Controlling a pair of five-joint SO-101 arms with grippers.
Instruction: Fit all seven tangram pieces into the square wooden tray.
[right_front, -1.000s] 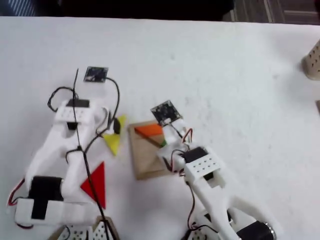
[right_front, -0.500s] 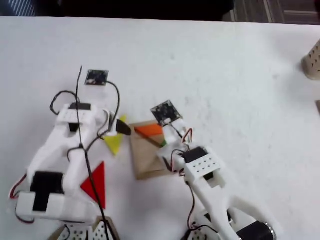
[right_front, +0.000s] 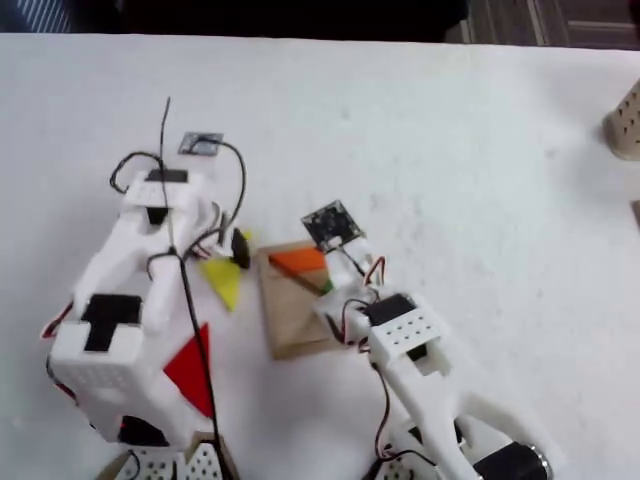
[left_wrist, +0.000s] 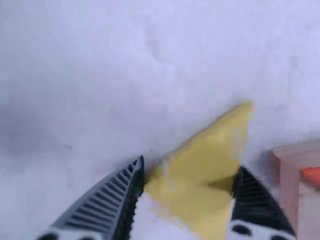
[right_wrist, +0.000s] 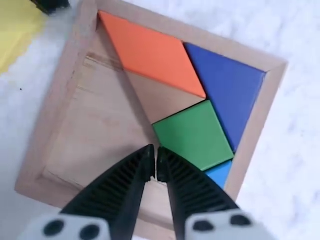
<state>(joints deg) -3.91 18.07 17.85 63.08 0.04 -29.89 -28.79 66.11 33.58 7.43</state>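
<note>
The square wooden tray (right_front: 290, 310) lies mid-table and holds an orange parallelogram (right_wrist: 150, 52), a blue triangle (right_wrist: 227, 85), a green square (right_wrist: 195, 132) and a light blue piece (right_wrist: 220, 175). My right gripper (right_wrist: 155, 152) hangs shut and empty just above the tray's bare wood (right_wrist: 56, 105). A yellow triangle (right_front: 225, 283) lies on the table left of the tray. My left gripper (left_wrist: 190, 167) is around the yellow triangle (left_wrist: 210, 150), with one finger against each side. A red triangle (right_front: 190, 370) lies nearer the front, partly under the left arm.
The right arm (right_front: 400, 335) reaches the tray from the front right. A perforated wooden block (right_front: 625, 125) stands at the right edge, and another perforated piece (right_front: 170, 465) sits at the front left. The white table stretches wide behind and to the right.
The left arm's body has risen and swung forward, and its wrist shifted slightly toward the back. The yellow triangle and the right arm have stayed in place.
</note>
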